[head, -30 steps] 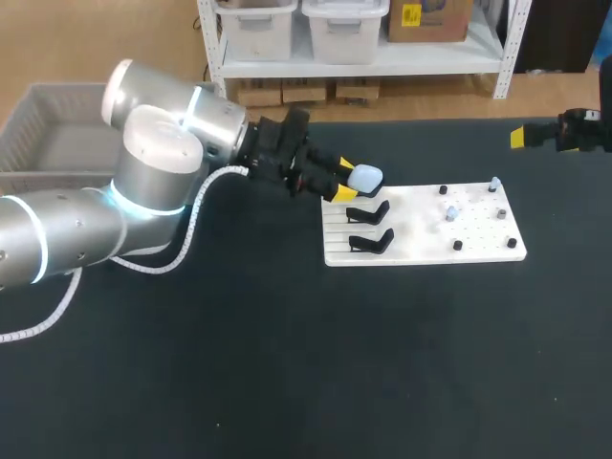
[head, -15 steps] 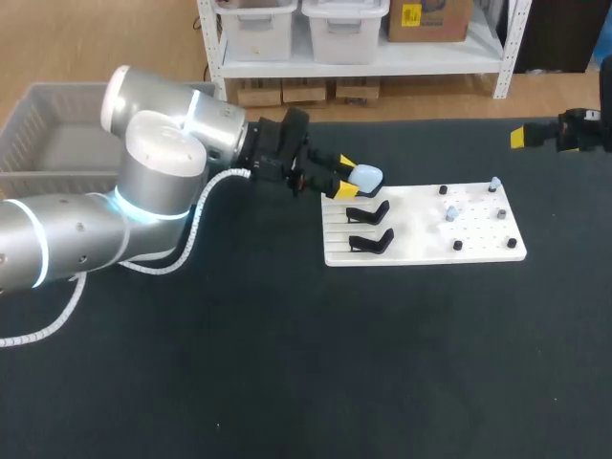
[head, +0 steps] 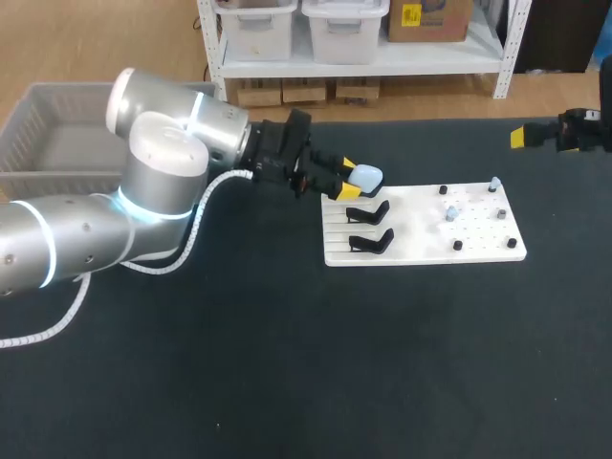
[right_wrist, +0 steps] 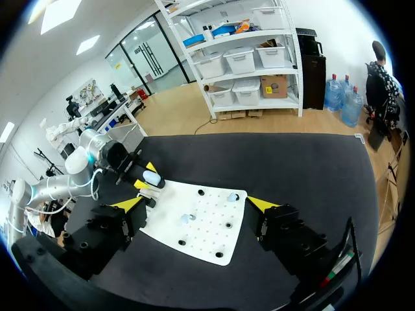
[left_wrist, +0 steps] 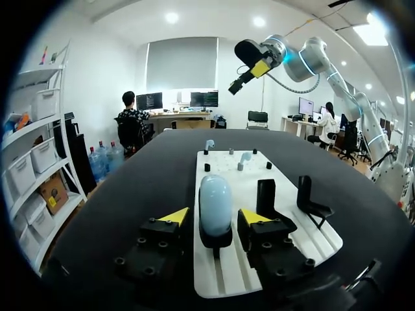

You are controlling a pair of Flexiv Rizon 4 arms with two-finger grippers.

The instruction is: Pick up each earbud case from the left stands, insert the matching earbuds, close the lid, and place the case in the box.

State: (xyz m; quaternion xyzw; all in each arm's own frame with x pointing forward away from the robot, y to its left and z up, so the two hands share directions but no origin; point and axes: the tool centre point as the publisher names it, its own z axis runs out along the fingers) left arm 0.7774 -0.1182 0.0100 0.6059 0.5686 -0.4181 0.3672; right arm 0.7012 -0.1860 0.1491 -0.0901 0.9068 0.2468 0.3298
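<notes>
A pale blue earbud case (head: 366, 177) sits upright on the farthest black stand at the left end of the white board (head: 421, 239). My left gripper (head: 345, 178) straddles it. In the left wrist view the case (left_wrist: 215, 201) stands between the yellow tips with a small gap on each side, so the left gripper (left_wrist: 213, 218) is open. Two empty black stands (head: 369, 212) (head: 372, 241) are nearer. Pale blue earbuds (head: 450, 213) (head: 493, 182) stand on pegs at the board's right end. My right gripper (head: 521, 137) hangs open and empty at the far right, well clear of the board (right_wrist: 194, 227).
A grey basket (head: 29, 105) stands at the table's back left, behind my left arm. Small black pegs (head: 457, 246) dot the right half of the board.
The left gripper's fingers have drawn a little closer around the earbud case. The case stays on its stand, and the right arm has not moved.
</notes>
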